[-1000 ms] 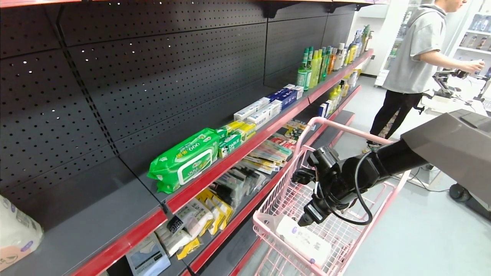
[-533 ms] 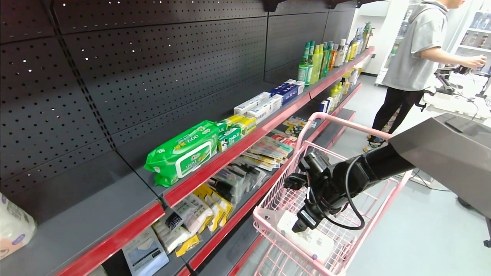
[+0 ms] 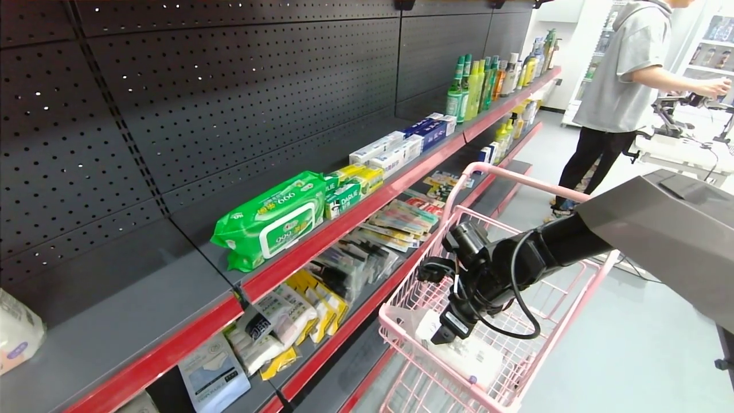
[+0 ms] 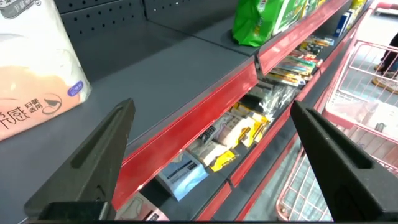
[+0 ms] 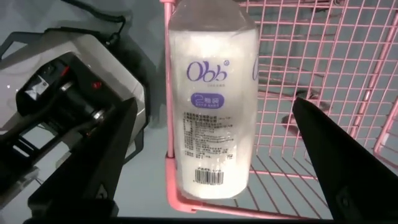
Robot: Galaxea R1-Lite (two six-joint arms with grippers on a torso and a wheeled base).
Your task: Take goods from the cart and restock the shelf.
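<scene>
Black right pincer [image 3: 440, 338] nearer white pack [image 3: 471, 360]

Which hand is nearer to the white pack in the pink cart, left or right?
Right. The right hand hangs open just above the white pack in the pink cart; the left hand is off by the grey shelf, outside the cart.

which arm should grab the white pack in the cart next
Right. The right gripper hangs open just above the white pack in the pink cart, with the pack centred under it in its wrist view. The left gripper, also open, is over at the shelf, away from the cart.
</scene>
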